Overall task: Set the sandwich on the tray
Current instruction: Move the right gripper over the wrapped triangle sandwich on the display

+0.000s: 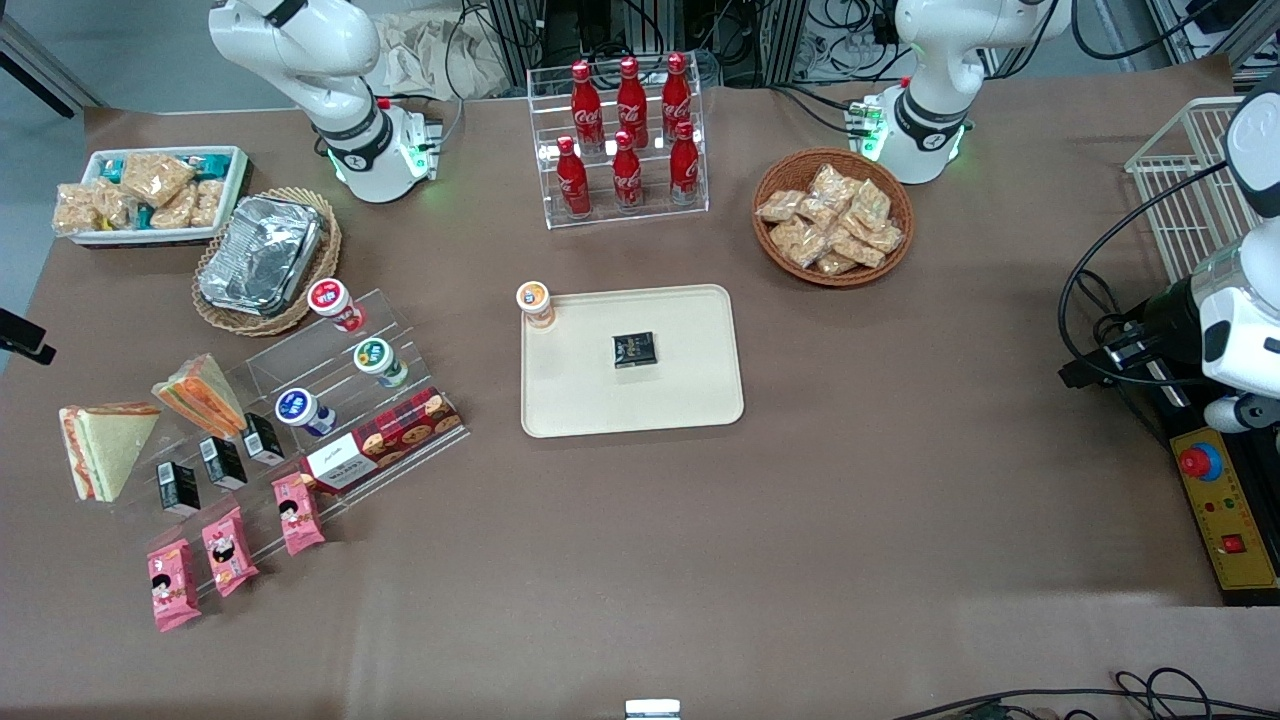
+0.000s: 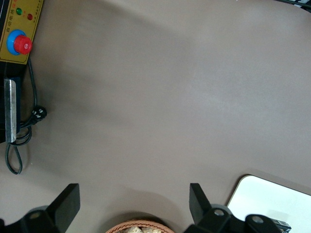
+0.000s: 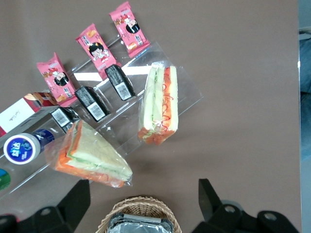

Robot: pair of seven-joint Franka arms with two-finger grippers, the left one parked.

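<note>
The pincer (image 3: 141, 206) hangs spread above the counter (image 1: 800, 520), over the clear-wrapped triangular sandwich (image 1: 105, 447); the flat cream plastic tray (image 1: 690, 400) lies mid-counter, well apart.

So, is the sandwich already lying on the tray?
No, the sandwich lies on the acrylic stand; the tray holds only a cup and dark packet.

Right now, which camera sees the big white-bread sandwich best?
The front view: the whole sandwich shows its broad pale face, lying on the acrylic stand. The right wrist view catches only its filling edge, away from the open end effector. The left wrist view shows none of it.
</note>
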